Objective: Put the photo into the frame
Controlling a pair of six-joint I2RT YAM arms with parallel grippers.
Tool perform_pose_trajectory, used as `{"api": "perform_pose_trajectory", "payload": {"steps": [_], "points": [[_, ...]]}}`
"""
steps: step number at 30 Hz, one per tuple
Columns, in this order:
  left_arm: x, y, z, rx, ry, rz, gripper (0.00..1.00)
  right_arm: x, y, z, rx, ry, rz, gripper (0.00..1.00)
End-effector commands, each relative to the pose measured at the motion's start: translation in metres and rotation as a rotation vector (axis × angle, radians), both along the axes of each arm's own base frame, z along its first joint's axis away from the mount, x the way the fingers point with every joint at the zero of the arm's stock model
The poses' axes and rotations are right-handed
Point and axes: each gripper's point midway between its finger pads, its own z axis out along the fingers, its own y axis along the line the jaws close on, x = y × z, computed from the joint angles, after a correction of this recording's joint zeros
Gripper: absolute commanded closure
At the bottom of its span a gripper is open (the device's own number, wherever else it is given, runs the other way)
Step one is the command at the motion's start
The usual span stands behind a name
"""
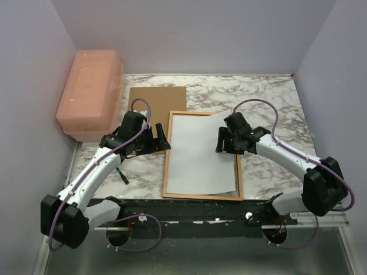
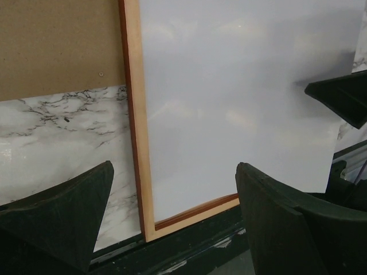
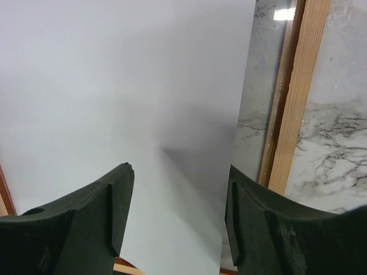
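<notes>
The frame (image 1: pixel 166 172) lies back side up on the marble table, its light wood rails showing. The photo (image 1: pixel 200 154) lies white back up inside it, slightly askew, its far right corner reaching over the far rail. My left gripper (image 1: pixel 159 137) is open and empty just left of the frame's far left rail. My right gripper (image 1: pixel 221 141) is open and empty over the photo's right edge. In the left wrist view the gripper (image 2: pixel 175 169) hangs above the frame rail (image 2: pixel 135 114) and photo (image 2: pixel 241 103). In the right wrist view the gripper (image 3: pixel 180 172) straddles the photo's (image 3: pixel 114 86) edge beside the rail (image 3: pixel 298 97).
The brown backing board (image 1: pixel 156 100) lies flat behind the frame's far left corner, also in the left wrist view (image 2: pixel 57 46). A pink translucent lidded box (image 1: pixel 90 94) stands at the far left. Walls close in on three sides.
</notes>
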Motion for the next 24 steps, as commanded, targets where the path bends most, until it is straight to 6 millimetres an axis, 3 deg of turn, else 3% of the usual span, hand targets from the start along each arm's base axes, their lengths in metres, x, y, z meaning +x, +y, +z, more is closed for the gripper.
{"api": "perform_pose_trajectory", "payload": {"steps": [1,13,24], "points": [[0.0,-0.006,-0.023,-0.012,0.044,-0.03,0.11,-0.009,-0.005,-0.001,0.004,0.029,-0.022,0.3],[0.002,-0.011,-0.069,0.003,0.13,-0.041,0.14,-0.015,-0.011,0.011,0.03,0.001,-0.064,0.06],[0.002,-0.014,-0.115,0.015,0.208,-0.041,0.29,-0.025,-0.015,0.029,0.078,-0.031,-0.1,0.0]]}}
